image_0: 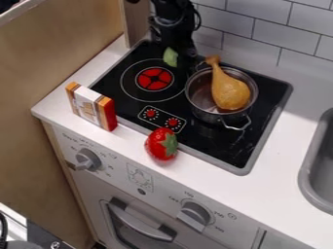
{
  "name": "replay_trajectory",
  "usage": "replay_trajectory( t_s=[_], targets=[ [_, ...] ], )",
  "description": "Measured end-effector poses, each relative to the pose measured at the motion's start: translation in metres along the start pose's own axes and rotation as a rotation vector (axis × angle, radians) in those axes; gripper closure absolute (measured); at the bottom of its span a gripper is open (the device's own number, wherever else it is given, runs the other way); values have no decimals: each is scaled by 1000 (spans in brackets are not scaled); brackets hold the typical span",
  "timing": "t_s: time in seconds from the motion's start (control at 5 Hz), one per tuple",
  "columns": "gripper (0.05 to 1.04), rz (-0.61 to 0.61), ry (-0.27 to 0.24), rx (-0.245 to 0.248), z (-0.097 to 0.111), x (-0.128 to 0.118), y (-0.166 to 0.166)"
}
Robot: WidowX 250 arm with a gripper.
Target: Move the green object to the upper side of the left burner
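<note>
While 1 pincer (184, 56) hangs by 1 green obj (170, 57), can't tell grip | 1 pot (207, 115) w/ 1 drumstick (230, 91)

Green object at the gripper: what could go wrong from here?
The green object is right by the gripper, so a retreat might drag it. It is toward the left burner's upper right, so it could end up off-target. The drumstick juts over the pot's rim; a sideways swing might knock it.

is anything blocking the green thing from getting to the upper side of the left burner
Nothing visible stands in between: the green object is by the upper-right edge of the left burner. The pot sits off to the picture's right.
</note>
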State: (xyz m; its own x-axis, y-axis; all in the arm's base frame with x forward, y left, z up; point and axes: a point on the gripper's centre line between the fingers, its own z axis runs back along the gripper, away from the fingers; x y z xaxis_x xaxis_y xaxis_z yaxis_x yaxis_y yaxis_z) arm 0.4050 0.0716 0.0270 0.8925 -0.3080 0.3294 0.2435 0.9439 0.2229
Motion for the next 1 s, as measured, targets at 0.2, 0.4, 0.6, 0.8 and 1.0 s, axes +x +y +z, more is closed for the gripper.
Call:
replay_trajectory(
  t_s=[0.2, 0.4, 0.6, 0.8, 1.0],
  targets=[
    [98, 28, 79, -13, 10, -14, -9],
    [98, 51, 158, -31, 18, -21, -21],
    [98, 71, 198, -39, 33, -20, -29],
    [98, 103, 263, -41, 53, -16, -34],
    [98, 124, 318, -36, 82, -13, -43]
  ],
)
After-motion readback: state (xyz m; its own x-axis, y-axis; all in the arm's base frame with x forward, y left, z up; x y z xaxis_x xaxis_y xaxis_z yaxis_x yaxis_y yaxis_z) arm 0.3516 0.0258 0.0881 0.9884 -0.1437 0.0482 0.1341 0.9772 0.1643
